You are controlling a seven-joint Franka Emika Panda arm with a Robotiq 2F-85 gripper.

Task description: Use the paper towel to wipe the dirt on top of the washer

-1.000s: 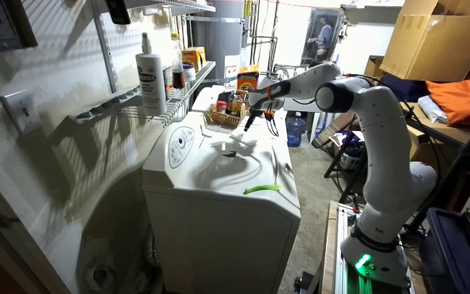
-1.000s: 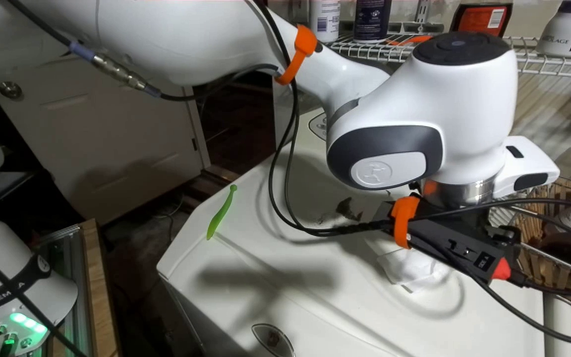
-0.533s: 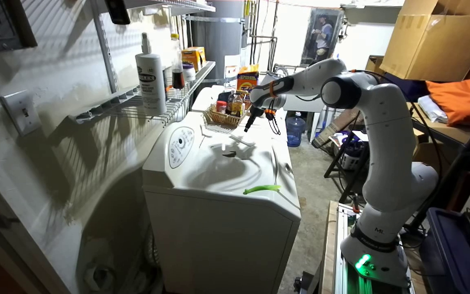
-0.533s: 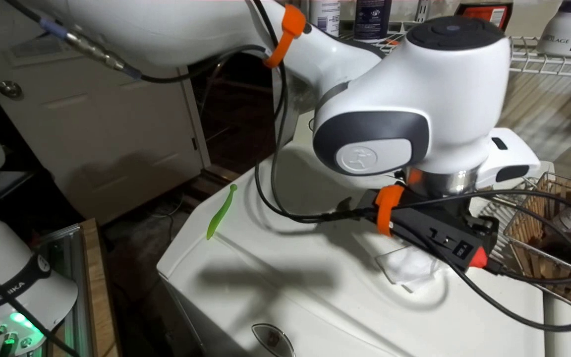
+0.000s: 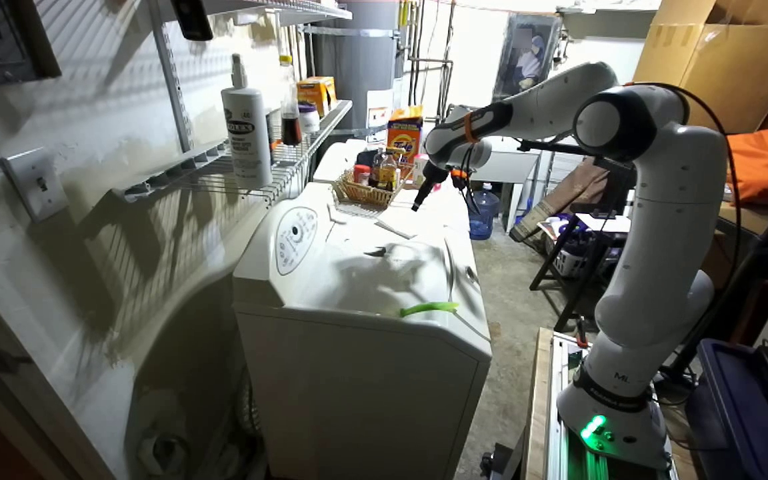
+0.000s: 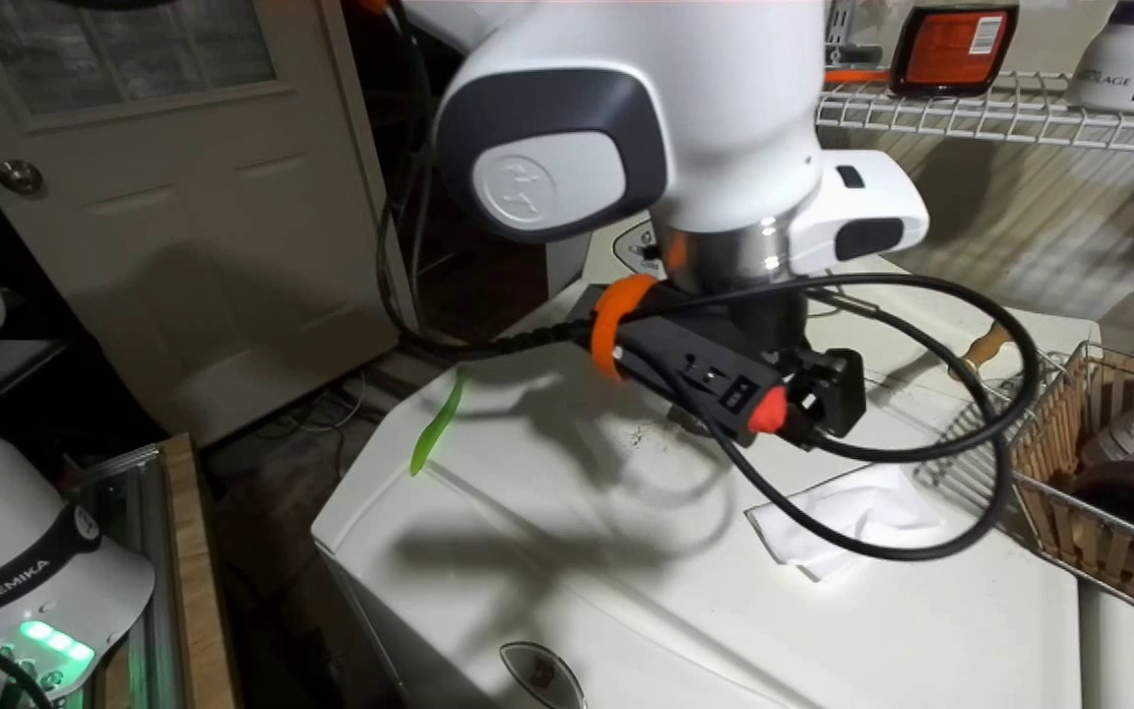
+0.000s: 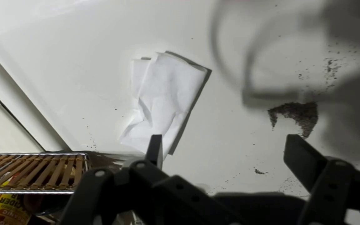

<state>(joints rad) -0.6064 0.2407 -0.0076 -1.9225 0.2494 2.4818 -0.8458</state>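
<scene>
The paper towel, white and folded with creases, lies on top of the washer. It also shows in an exterior view as a white sheet behind a cable loop. Dark dirt forms a curved patch on the white lid, with loose specks around it. My gripper is open above the lid, nothing between its fingers. In the wrist view its left finger overlaps the towel's lower end, and its right fingertip appears just below the dirt patch. In an exterior view the gripper hangs over the far part of the washer.
A wicker basket with bottles stands beside the towel at the washer's far end. A green elongated object lies near the edge of the washer top. Along the wall runs a wire shelf holding a tall white spray bottle. Cables loop from the wrist.
My arm has lifted and pulled back, leftward in one view and rightward in another. The towel stays put and is now less covered by the gripper, which stays open.
</scene>
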